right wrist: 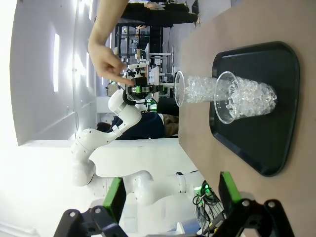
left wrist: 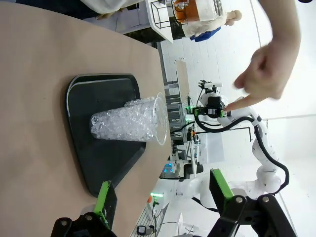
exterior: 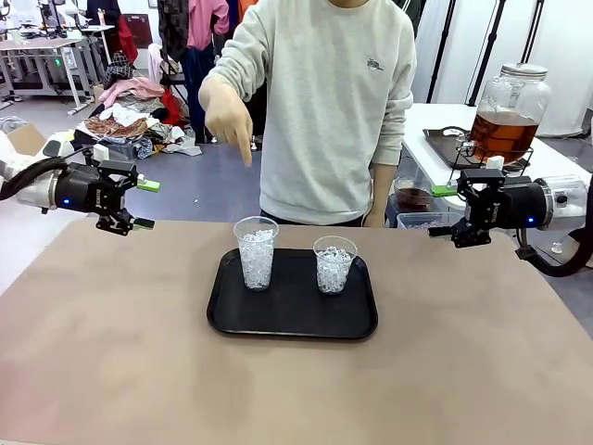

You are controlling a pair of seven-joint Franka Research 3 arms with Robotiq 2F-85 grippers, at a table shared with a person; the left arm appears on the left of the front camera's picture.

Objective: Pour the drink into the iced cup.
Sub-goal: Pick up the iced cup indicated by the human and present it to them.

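Two clear cups filled with ice stand on a black tray [exterior: 292,320]: a taller one [exterior: 257,252] on the left and a shorter one [exterior: 334,264] on the right. The person's hand [exterior: 227,116] points a finger down above the taller cup. The drink, amber-brown, sits in a lidded glass jar [exterior: 508,116] on a white table at the back right. My left gripper [exterior: 146,205] hovers open left of the tray, and my right gripper [exterior: 441,210] hovers open to its right; both are empty. The left wrist view shows the taller cup [left wrist: 128,124] beyond the open fingers [left wrist: 103,197].
The brown table [exterior: 111,371] has free room around the tray. A bowl of dark liquid [exterior: 412,197] and a clear tub [exterior: 417,221] sit just past the far edge, beside the person. The jar rests on a wire stand [exterior: 463,148].
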